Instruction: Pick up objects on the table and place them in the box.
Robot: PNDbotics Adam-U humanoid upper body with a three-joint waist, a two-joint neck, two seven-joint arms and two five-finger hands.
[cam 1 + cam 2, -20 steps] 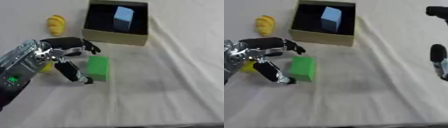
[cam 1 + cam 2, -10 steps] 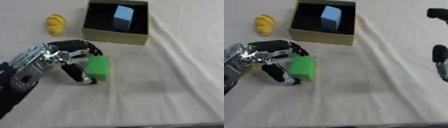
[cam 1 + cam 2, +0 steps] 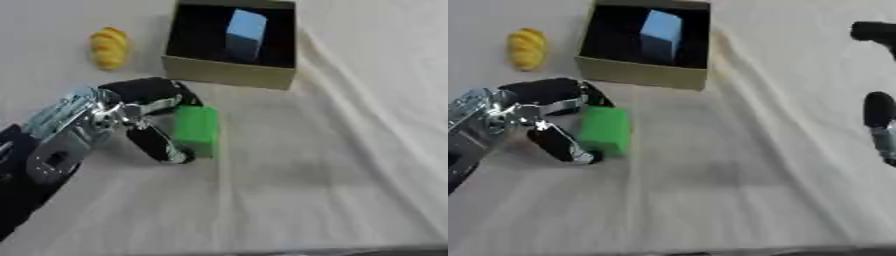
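Left eye view: the left hand (image 3: 144, 117) comes in from the lower left and is curled about the green block (image 3: 196, 130), fingers over the block's far end and the thumb reaching along its near side, so the block sits in the crook between them. It looks like a grasp closing on the block, which still rests on the cloth-covered surface (image 3: 332, 165); I cannot tell whether every finger touches it. Beyond the fingers, and a little to their right, stands the open box (image 3: 229, 75), with a pale blue block (image 3: 246, 35) already upright inside it. Left of the box, beyond the hand's wrist, lies a yellow ridged object (image 3: 108, 47), probably waiting its turn.

Right eye view: the same hold shows, with the green block just right of the palm and near the box's front wall, a short carry away. The right hand (image 3: 880, 120) appears at the right edge, well apart from the block, idle by the look of it; its fingers are too indistinct to read.
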